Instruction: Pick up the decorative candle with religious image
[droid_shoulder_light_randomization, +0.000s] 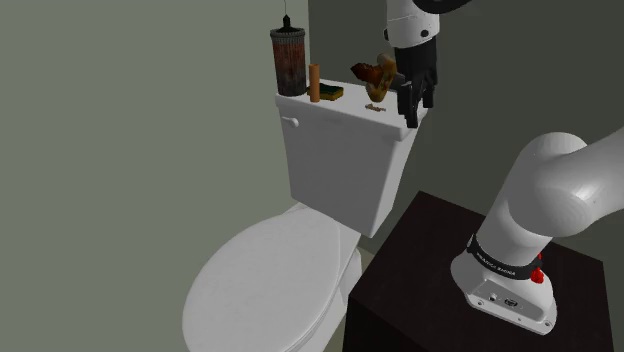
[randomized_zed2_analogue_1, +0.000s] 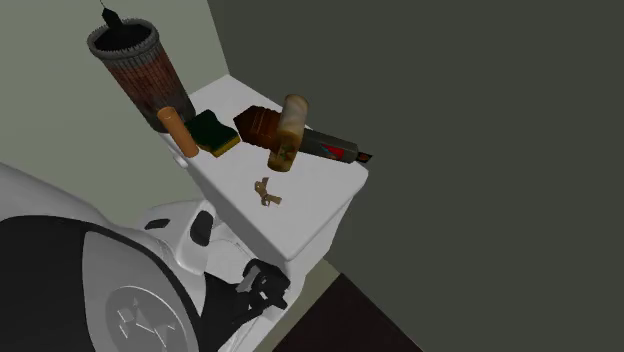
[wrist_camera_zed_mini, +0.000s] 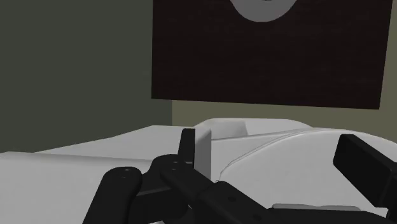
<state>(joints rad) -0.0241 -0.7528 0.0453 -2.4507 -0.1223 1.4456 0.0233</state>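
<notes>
A container stands upright at the far end of the tank lid (droid_shoulder_light_randomization: 345, 112), the tallest thing there, with a dark rim and a rusty picture on its side.

Nearest you, the gripper (droid_shoulder_light_randomization: 416, 105) hangs at the lid's near end, its 2 jaws spread apart with nothing between them. Everything else on the lid lies between it and the container.

If you travel low along the lid, you would first scrape the trinket (randomized_zed2_analogue_1: 265, 192) off the edge. Next you would hit the candle, the tan cylinder (randomized_zed2_analogue_1: 288, 135), which leans over a dark tube (randomized_zed2_analogue_1: 335, 146) and looks ready to roll.

Past those, the sponge (randomized_zed2_analogue_1: 215, 133) and the orange stick (randomized_zed2_analogue_1: 178, 130) sit just beside the container's foot. A jaw coming down on that side could pinch the stick or topple it.

At the container itself, 1 black spike (randomized_zed2_analogue_1: 110, 15) sticks up from the top, so a straight drop from above would strike it. A touch high on the side could tip the container off the lid's end.
</notes>
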